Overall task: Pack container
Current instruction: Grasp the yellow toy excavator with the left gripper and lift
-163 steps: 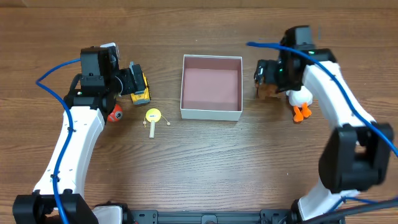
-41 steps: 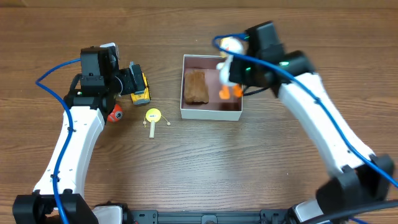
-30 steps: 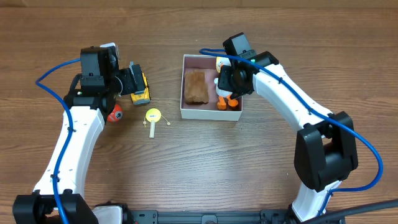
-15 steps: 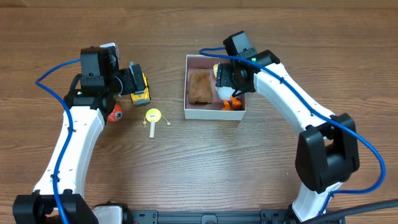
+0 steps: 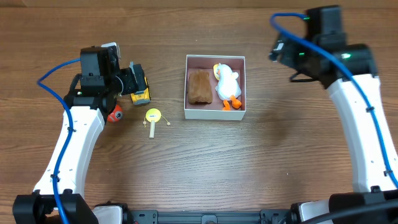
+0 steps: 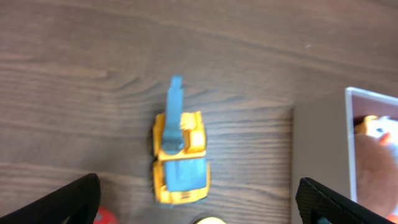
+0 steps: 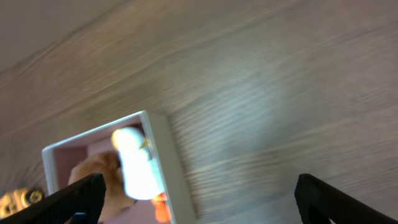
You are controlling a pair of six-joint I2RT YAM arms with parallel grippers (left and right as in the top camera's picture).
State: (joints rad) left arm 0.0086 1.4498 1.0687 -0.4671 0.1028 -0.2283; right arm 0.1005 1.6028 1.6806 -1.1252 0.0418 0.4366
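Observation:
The container (image 5: 215,114), a white-walled box with a pink inside, sits mid-table. In it lie a brown plush toy (image 5: 199,86) and a white duck (image 5: 226,84) with orange feet. My right gripper (image 5: 281,53) is open and empty, raised off to the container's far right. Its wrist view (image 7: 199,208) shows the container wall (image 7: 171,162), the duck (image 7: 140,165) and the brown toy (image 7: 93,174) below left. My left gripper (image 5: 132,81) is open above a yellow and blue toy truck (image 5: 140,93). In its wrist view (image 6: 199,210) the truck (image 6: 180,155) lies between the fingers.
A yellow round toy on a short stick (image 5: 153,116) lies in front of the truck. A red-orange ball (image 5: 114,113) sits by the left arm. The container's wall (image 6: 317,149) shows at the right of the left wrist view.
My right gripper let go of the duck in the container beside the brown toy, then rose and swung away to the right. The left arm has not moved.

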